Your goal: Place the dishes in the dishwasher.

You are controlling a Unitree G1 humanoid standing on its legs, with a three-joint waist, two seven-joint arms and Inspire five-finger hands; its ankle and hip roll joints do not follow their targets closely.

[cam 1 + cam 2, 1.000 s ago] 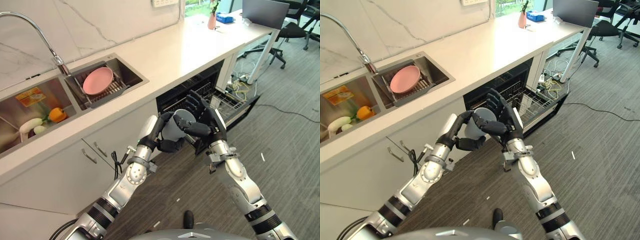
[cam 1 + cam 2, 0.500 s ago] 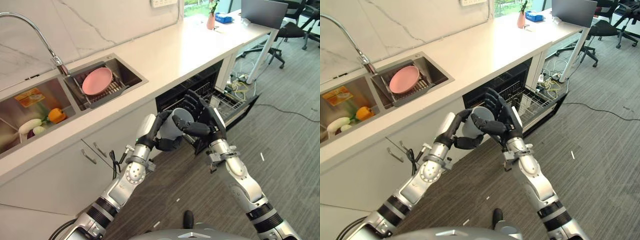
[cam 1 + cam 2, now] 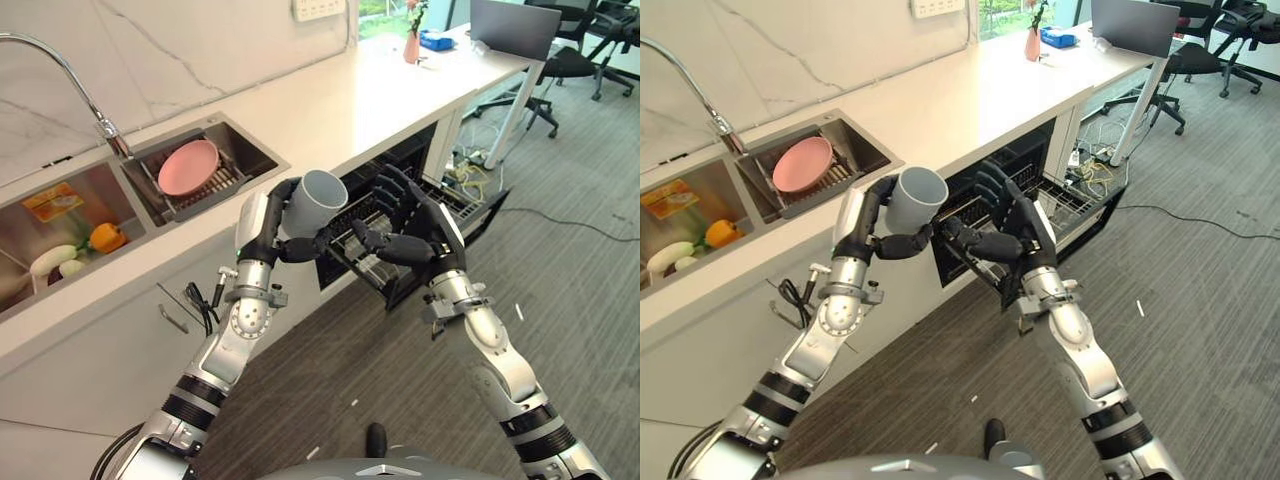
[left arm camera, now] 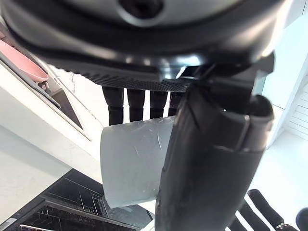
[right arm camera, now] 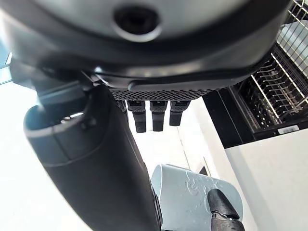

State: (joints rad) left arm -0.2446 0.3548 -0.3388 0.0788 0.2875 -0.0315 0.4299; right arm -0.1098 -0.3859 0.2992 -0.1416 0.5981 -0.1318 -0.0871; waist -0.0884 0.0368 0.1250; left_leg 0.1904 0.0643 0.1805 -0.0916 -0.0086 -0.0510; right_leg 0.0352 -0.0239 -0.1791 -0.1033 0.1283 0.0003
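Dishes wait at the sink [image 3: 255, 150], where a pink plate [image 3: 188, 166] sits on a rack. The left hand [image 3: 268, 228] curls round a grey cup [image 3: 313, 201], held just above the counter edge. The right hand [image 3: 418, 232] hovers empty, fingers spread, over the open dishwasher's rack [image 3: 385, 262]. Judged from this, loading has barely begun.

wall [image 3: 200, 40]: white marble | floor [image 3: 580, 300]: grey carpet | counter [image 3: 340, 110]: white | office chairs [image 3: 590, 50]
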